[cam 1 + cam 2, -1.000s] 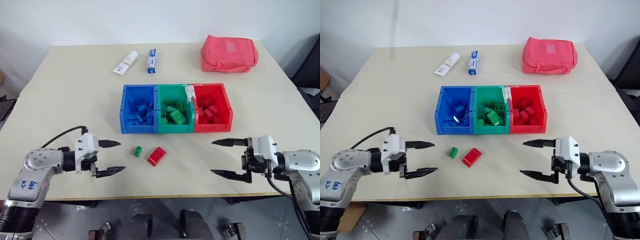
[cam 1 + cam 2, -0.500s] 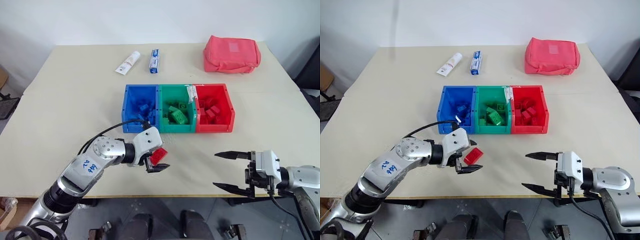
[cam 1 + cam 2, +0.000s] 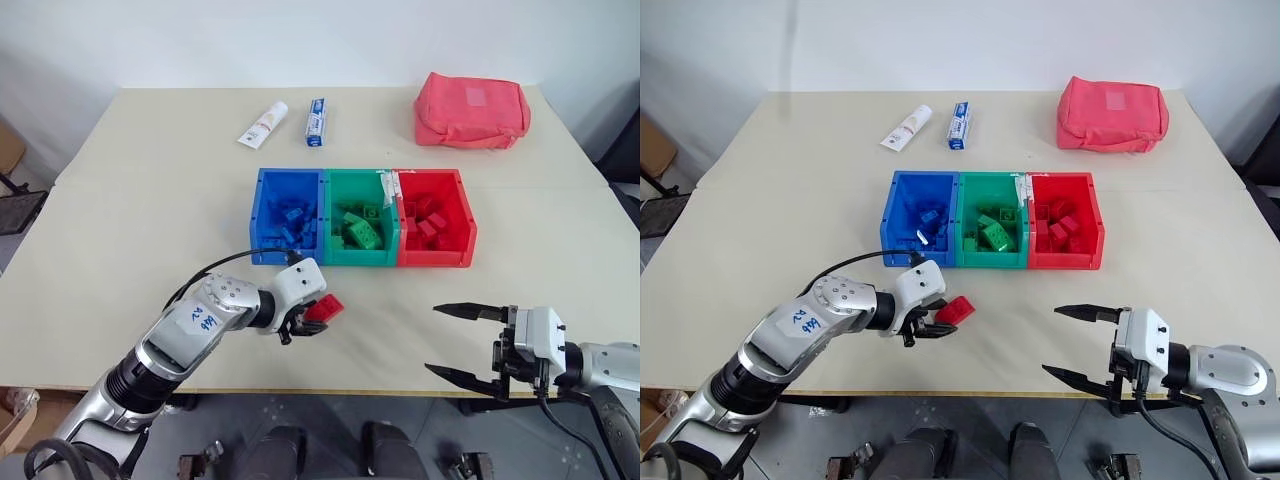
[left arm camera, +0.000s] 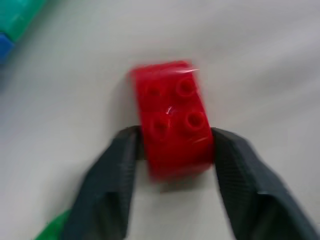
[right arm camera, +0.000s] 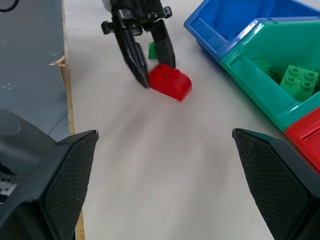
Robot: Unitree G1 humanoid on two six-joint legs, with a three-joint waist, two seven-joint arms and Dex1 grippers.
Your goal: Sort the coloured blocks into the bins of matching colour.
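A red block (image 3: 325, 307) lies on the table in front of the bins, and my left gripper (image 3: 308, 322) is shut on it. In the left wrist view both black fingers (image 4: 117, 165) press the sides of the red block (image 4: 172, 120). A small green block (image 5: 152, 50) sits just behind that gripper. The blue bin (image 3: 262, 215), green bin (image 3: 358, 180) and red bin (image 3: 467, 225) stand joined in a row at mid-table, each holding several blocks. My right gripper (image 3: 433, 338) hovers open and empty near the front right edge.
A white tube and a small blue-and-white box lie at the back of the table, and a pink-red fabric pouch (image 3: 472, 110) sits at the back right. The table's front edge (image 3: 380, 392) runs just below both grippers.
My left arm swung right from the front left to the red block, and its fingers closed on the block's sides. The right gripper stayed open, nearly in place.
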